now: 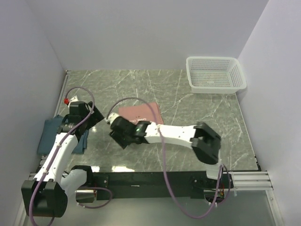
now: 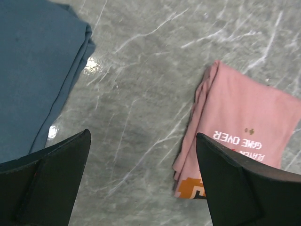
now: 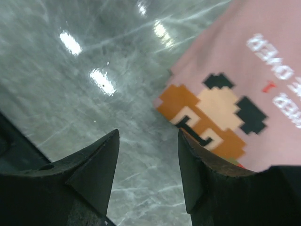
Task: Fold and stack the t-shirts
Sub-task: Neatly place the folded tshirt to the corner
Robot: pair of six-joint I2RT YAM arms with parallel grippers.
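A salmon-pink t-shirt (image 1: 143,112) lies folded into a rectangle on the marble table, its pixel-character print and white text facing up (image 3: 221,101). The dark teal-blue t-shirt (image 1: 51,134) lies folded at the table's left edge, partly under my left arm. My left gripper (image 2: 143,135) hangs open over bare marble between the teal-blue t-shirt (image 2: 33,61) and the pink t-shirt (image 2: 244,108); in the top view it (image 1: 97,117) sits just left of the pink one. My right gripper (image 3: 148,133) is open with nothing between its fingers, at the pink t-shirt's near left corner (image 1: 116,135).
A white mesh basket (image 1: 214,59) stands at the table's far right corner. White walls close in the left, back and right sides. A dark rail (image 1: 141,179) runs along the near edge between the arm bases.
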